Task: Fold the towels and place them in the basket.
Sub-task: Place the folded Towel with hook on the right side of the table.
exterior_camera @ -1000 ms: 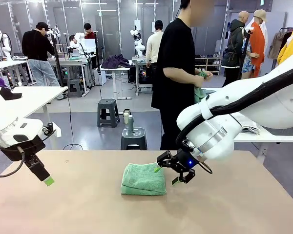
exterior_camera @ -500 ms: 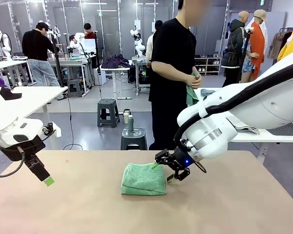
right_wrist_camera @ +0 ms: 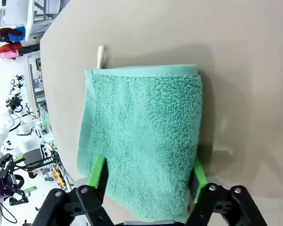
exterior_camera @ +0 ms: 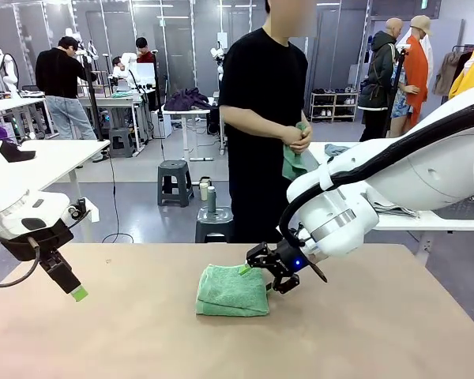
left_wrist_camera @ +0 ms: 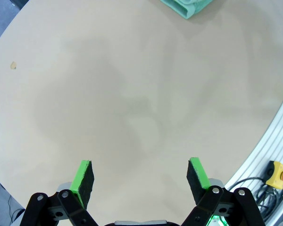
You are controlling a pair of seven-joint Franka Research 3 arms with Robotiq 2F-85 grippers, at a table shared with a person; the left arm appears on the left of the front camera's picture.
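A: What is seen from the front?
B: A folded mint-green towel (exterior_camera: 232,290) is laid flat near the middle of the table (exterior_camera: 142,339). The right gripper (exterior_camera: 261,278) is set at the towel's right edge, with one green pad over the far right corner; how wide it stands cannot be told here. The left gripper (exterior_camera: 75,290) is held over the table's left side, well apart from the towel. A second towel (exterior_camera: 294,162) is held in the hands (exterior_camera: 294,136) of a person at the far side.
A: And from the left wrist?
B: The left fingers (left_wrist_camera: 83,176) are spread wide with nothing between them. Bare table is seen below, and a corner of the towel at the top edge.
A: From the right wrist?
B: The right fingers (right_wrist_camera: 98,172) are spread wide, set astride the end of the towel nearest them, with cloth between. A small white tag (right_wrist_camera: 100,56) is shown at a far corner.
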